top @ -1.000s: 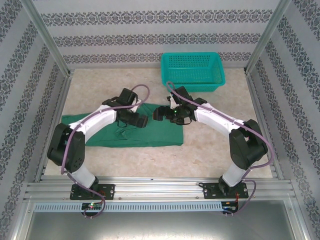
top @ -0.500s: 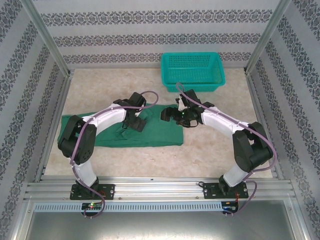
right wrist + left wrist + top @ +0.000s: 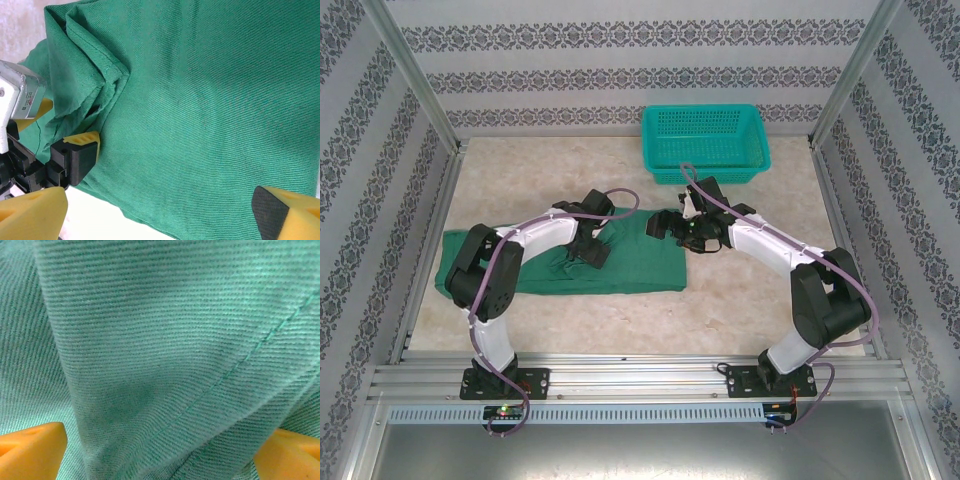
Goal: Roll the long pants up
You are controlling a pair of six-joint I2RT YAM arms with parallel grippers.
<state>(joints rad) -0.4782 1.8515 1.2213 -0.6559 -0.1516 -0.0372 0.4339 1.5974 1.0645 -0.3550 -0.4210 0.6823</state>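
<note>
The long pants [image 3: 630, 265] lie flat across the middle of the table, dark green, stretching from the left wall toward the centre. My left gripper [image 3: 590, 250] presses down on their upper middle, where the cloth is bunched. Up close, a raised fold of the pants [image 3: 165, 355] runs between its orange fingertips [image 3: 30, 452], and my left gripper [image 3: 160, 457] stands open. My right gripper [image 3: 662, 226] hovers over the pants' far right corner. My right gripper [image 3: 160, 215] is open above smooth pants cloth [image 3: 210, 110], its yellow fingertips [image 3: 30, 215] wide apart. The left gripper's fingers [image 3: 77, 152] show beside a creased fold.
A teal mesh basket [image 3: 705, 140] stands at the back right, close behind the right arm. Patterned walls and metal posts ring the table [image 3: 750, 290], which is bare stone-coloured surface to the right of the pants. The pants' near edge meets white table [image 3: 100, 220].
The left arm has folded in and its gripper has slid slightly nearer on the pants. The right gripper has drawn back to the right, toward the pants' right corner.
</note>
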